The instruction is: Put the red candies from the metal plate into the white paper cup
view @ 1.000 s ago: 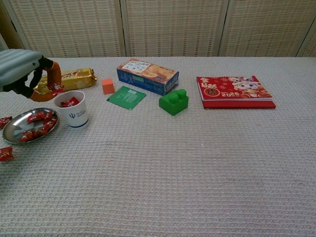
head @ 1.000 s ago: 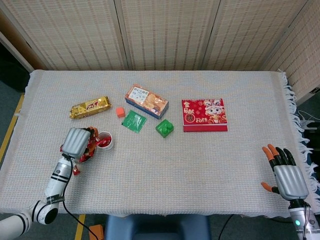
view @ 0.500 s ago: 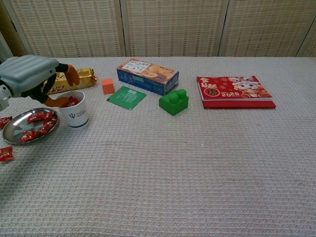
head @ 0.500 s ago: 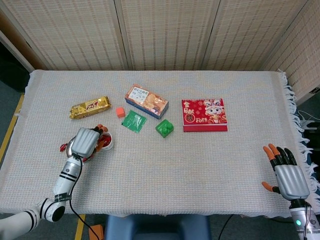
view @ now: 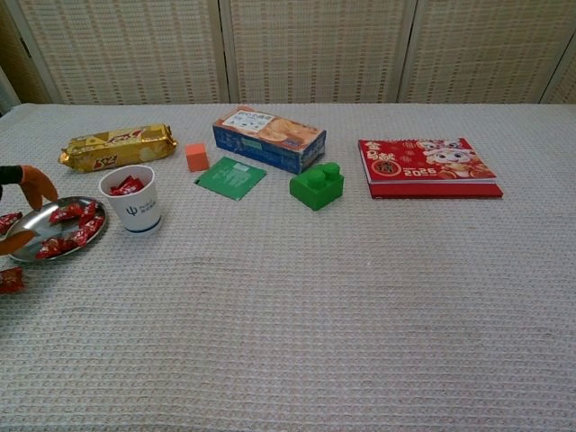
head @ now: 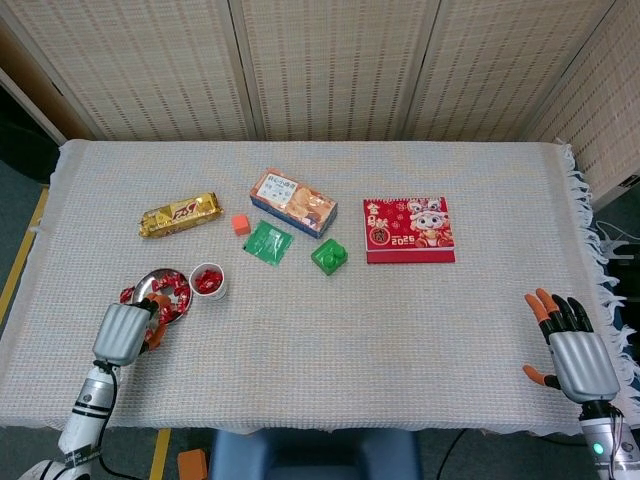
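The metal plate [view: 29,230] lies at the front left with several red candies [view: 74,225] on it. Just right of it stands the white paper cup [view: 131,209] with red candy [view: 128,186] inside. My left hand [head: 122,333] hovers low at the plate's near-left side; in the chest view only its orange fingertips [view: 38,185] show at the frame edge, spread over the plate's left rim with nothing between them. In the head view, the plate [head: 148,277] and the cup [head: 208,281] show just beyond the hand. My right hand [head: 572,352] hovers open at the front right corner, far from both.
Two loose red candies [view: 10,281] lie on the cloth left of the plate. Behind are a gold snack bar [head: 180,214], an orange cube [head: 240,224], a biscuit box [head: 293,200], a green packet [head: 268,241], a green brick [head: 329,256] and a red calendar [head: 408,229].
My left hand carried a candy from the plate to over the cup, let it go there, then drew back towards me and to the left of the plate. The right hand stayed put.
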